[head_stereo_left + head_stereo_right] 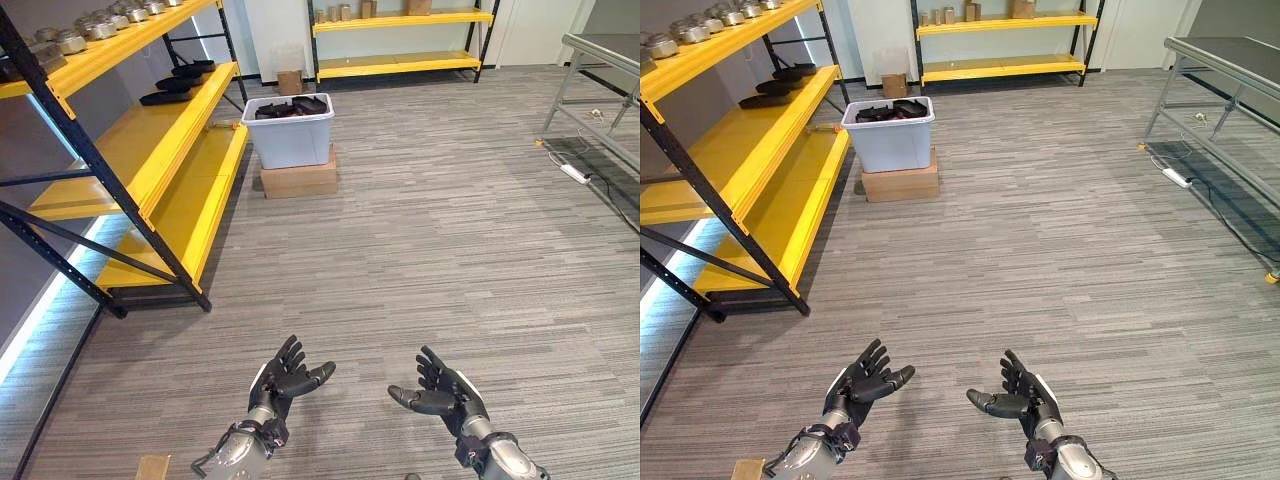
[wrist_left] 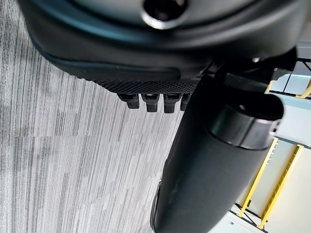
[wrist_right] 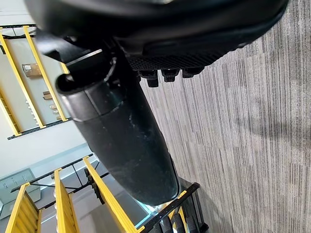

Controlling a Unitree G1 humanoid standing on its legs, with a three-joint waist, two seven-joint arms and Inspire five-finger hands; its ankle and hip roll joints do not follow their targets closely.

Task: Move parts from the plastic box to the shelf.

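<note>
A pale plastic box [image 1: 292, 132] holding dark parts [image 1: 291, 106] stands on a cardboard carton [image 1: 299, 180] far ahead on the floor, beside the yellow shelf rack [image 1: 170, 140]. Some dark parts [image 1: 178, 83] lie on the rack's middle level, and several metal parts [image 1: 105, 24] sit on its top level. My left hand [image 1: 284, 377] and right hand [image 1: 441, 390] hover low in front of me, palms facing each other, fingers relaxed and open, holding nothing. Both are well short of the box.
A second yellow shelf [image 1: 400, 42] with small boxes stands against the back wall. A small carton [image 1: 290, 82] sits behind the plastic box. A metal table frame [image 1: 600, 90] is at the right, with a power strip [image 1: 575, 172] under it. Grey floor lies between.
</note>
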